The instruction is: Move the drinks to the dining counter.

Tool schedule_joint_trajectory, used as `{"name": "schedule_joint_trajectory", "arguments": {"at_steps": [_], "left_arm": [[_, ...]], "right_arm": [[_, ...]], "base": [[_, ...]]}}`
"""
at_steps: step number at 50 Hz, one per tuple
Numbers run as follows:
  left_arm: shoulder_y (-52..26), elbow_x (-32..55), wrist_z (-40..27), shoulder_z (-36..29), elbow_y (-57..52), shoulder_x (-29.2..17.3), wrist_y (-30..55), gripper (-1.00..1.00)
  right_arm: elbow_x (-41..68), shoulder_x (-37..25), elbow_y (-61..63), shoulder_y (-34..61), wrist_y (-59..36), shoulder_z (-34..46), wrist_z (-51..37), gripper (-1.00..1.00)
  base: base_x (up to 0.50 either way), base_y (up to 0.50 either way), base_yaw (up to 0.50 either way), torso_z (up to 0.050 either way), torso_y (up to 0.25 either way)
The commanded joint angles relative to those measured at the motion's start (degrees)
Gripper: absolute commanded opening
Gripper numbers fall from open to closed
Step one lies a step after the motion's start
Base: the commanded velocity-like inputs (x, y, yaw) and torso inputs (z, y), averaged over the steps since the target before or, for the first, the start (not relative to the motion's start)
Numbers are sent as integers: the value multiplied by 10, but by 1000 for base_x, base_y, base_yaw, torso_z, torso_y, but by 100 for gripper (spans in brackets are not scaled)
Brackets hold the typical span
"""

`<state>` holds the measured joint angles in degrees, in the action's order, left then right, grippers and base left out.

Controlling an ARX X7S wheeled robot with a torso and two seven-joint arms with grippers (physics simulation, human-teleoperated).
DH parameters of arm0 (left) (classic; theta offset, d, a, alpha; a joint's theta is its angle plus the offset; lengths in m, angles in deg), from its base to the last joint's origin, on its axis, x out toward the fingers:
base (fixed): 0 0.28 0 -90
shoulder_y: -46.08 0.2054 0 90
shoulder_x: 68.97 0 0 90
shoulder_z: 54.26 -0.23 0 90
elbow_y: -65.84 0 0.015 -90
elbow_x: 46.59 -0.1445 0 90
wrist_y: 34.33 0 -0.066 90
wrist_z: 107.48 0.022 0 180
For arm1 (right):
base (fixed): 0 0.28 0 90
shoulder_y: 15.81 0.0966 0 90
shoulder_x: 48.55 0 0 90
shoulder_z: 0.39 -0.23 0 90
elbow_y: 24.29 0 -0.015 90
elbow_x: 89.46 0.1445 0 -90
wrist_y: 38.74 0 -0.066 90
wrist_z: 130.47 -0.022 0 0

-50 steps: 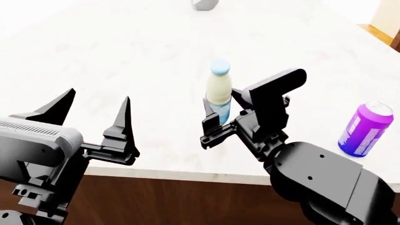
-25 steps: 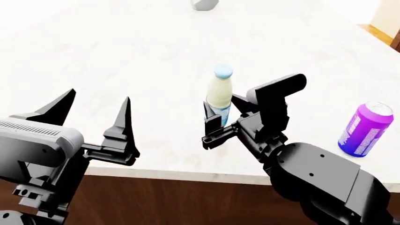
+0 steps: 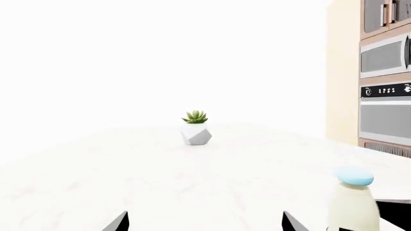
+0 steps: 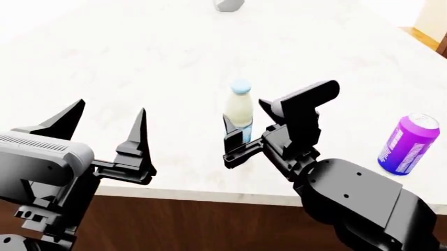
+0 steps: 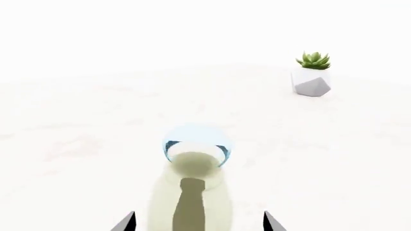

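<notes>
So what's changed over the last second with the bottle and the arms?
The milk bottle has shifted a little toward the robot's left along with the right gripper, whose fingers sit either side of its lower part; whether they clamp it is not clear. The bottle is upright on the white counter. The left gripper, open, and the purple can have not moved.

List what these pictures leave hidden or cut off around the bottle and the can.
- Bottle: in the head view the right gripper covers its base, so grip contact is unclear.
- Bottle, right wrist view: lower body cut off by the edge.
- Purple can: only in the head view.
- Plant pot: cropped by the head view's top edge.
</notes>
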<state>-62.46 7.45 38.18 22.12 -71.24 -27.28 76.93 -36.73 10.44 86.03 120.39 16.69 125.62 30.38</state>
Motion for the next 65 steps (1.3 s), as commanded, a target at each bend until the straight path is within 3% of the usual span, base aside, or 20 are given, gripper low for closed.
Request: {"name": "schedule_joint_trajectory", "arguments": {"at_steps": [1, 12, 25, 50, 65], "left_arm": [[-1, 0, -1, -1, 0, 0, 0, 100], [-2, -2, 0, -5, 2, 1, 1, 100], [-3, -3, 2, -7, 4, 2, -1, 100], [-5, -1, 0, -9, 1, 1, 0, 100], [-4, -2, 0, -10, 0, 0, -1, 100]], "right_arm": [[-6, -2, 6, 2, 0, 1, 0, 100], [-2, -3, 19, 5, -1, 2, 1, 100], [48, -30, 114, 31, -30, -29, -47, 100], [111, -75, 301, 100, -54, -134, -248, 100], [164, -83, 356, 145, -46, -176, -324, 100]], "base": [[0, 0, 0, 0, 0], [0, 0, 0, 0, 0], [0, 0, 0, 1, 0], [0, 0, 0, 0, 0], [0, 0, 0, 0, 0]]}}
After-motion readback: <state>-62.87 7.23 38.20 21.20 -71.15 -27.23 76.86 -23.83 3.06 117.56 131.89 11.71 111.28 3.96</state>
